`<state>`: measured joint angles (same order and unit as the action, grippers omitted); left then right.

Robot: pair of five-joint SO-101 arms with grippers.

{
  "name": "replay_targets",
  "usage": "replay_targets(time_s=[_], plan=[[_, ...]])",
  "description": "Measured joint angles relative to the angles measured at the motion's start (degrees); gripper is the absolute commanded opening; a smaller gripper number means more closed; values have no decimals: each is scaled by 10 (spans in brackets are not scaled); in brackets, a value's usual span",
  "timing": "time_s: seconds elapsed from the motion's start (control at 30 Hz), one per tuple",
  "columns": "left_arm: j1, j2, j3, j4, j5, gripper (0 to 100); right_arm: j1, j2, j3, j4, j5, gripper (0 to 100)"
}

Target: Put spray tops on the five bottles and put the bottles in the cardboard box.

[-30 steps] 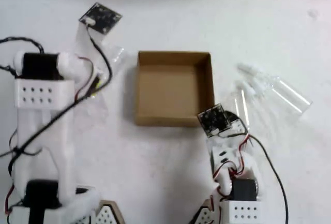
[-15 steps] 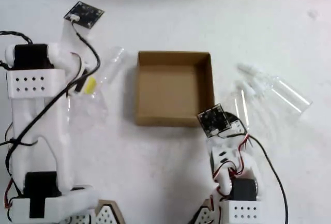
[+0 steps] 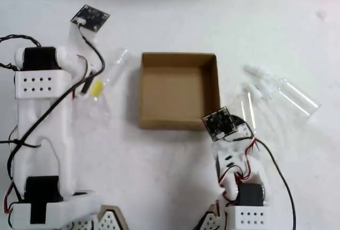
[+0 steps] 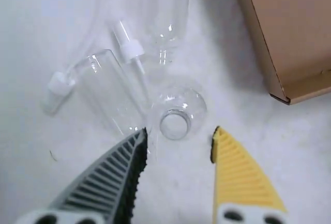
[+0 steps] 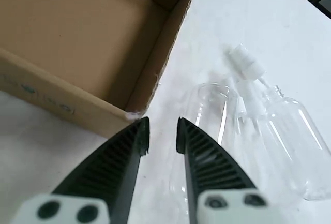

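Observation:
My left gripper (image 4: 178, 136) is open, its grey and yellow fingers on either side of a clear bottle (image 4: 177, 114) whose open mouth faces the camera. Beside that bottle lie two clear bottles and two loose white spray tops. In the high view this gripper (image 3: 93, 88) is left of the cardboard box (image 3: 178, 89). My right gripper (image 5: 161, 127) hovers by the box's near right corner (image 5: 135, 114), fingers a narrow gap apart with nothing between them. Past it lie clear bottles (image 5: 292, 141) and a spray top (image 5: 244, 62).
The box (image 3: 159, 124) is open at the top and holds nothing. The right-hand bottles (image 3: 297, 98) and spray tops (image 3: 255, 71) lie in a loose cluster to the right of the box. Cables run along both arms. The far side of the white table (image 3: 212, 23) is bare.
The left arm swung away from the box, then settled slightly back, and its yellow finger now shows beside the left bottles. The right arm has not moved.

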<state>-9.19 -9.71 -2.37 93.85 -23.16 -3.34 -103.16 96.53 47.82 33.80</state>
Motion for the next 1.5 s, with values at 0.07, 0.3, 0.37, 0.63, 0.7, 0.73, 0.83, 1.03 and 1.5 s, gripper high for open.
replay_targets(time_s=[0.07, 0.3, 0.37, 0.63, 0.7, 0.73, 0.83, 1.03, 1.5], plan=[[0, 14, 0, 0, 0, 194, 0, 0, 0, 0, 0, 74], [-1, 116, -3, 0, 0, 192, 0, 0, 0, 0, 0, 74], [-1, 122, -16, 0, 0, 192, 0, 0, 0, 0, 0, 74], [-1, 128, -40, 8, 0, 191, 0, 0, 0, 0, 0, 74], [-1, 128, -40, 8, 0, 191, 0, 0, 0, 0, 0, 74], [-1, 128, -40, 8, 0, 191, 0, 0, 0, 0, 0, 74], [-1, 128, -40, 8, 0, 191, 0, 0, 0, 0, 0, 74], [-1, 128, -40, 25, 0, 191, 0, 0, 0, 0, 0, 74], [-1, 128, -40, 27, 0, 92, 0, 0, 0, 0, 0, 74]])
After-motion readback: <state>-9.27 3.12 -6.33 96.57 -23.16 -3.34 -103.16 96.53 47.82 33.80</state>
